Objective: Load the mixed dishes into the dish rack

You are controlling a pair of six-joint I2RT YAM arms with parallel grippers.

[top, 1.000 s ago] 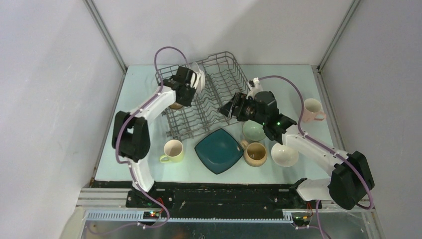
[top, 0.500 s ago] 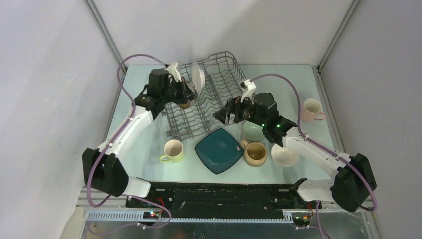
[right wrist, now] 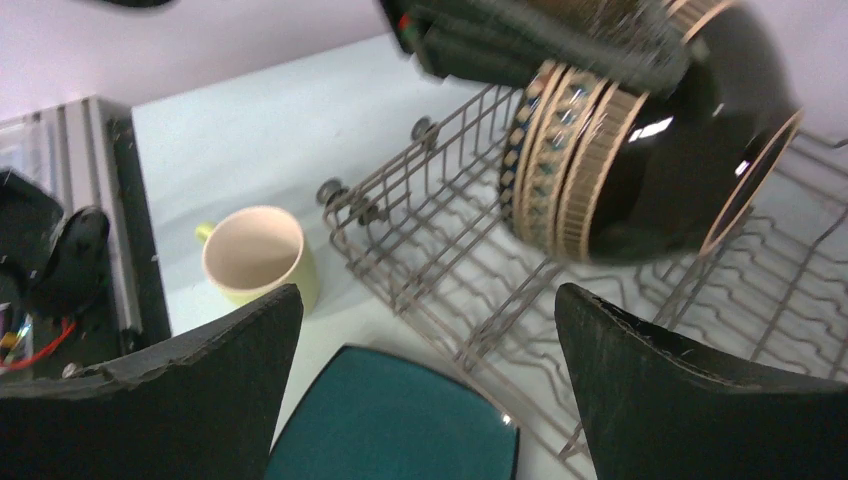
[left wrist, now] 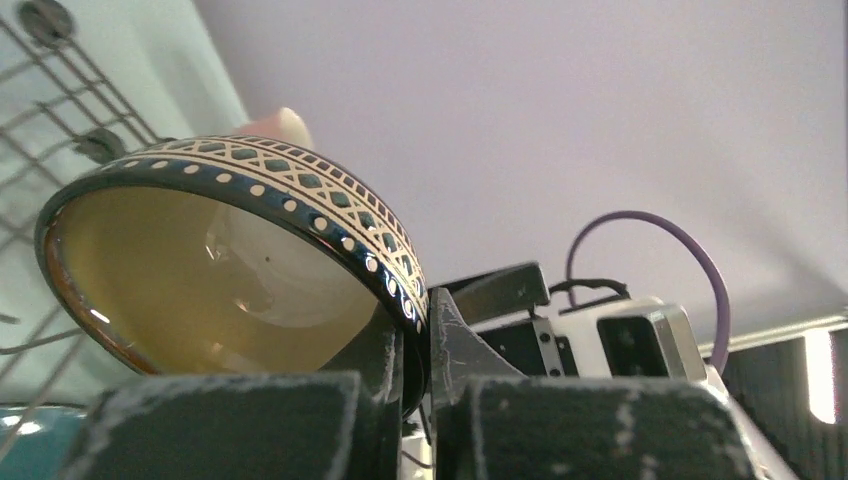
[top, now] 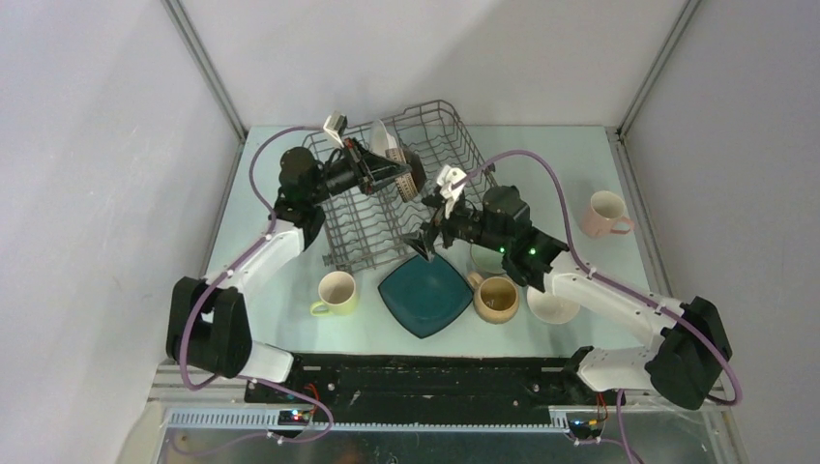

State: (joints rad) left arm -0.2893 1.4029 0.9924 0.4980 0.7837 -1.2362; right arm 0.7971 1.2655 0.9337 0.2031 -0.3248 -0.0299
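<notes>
1. The table [top: 566, 159] has a pale blue-green top, walled at the back and both sides.
2. A grey wire dish rack [top: 363, 242] sits on its far left-centre part, at a slant.
3. A yellow mug [top: 336, 292] stands upright just in front of the rack's near left corner.
4. A dark teal square plate [top: 424, 293] lies flat to the right of that mug.
5. A tan mug [top: 496, 298] stands just beside the plate's right edge.
6. A white bowl [top: 551, 307] rests right of the tan mug, partly hidden.
7. A pink mug [top: 604, 213] stands alone near the right edge, well apart from the rest.
</notes>
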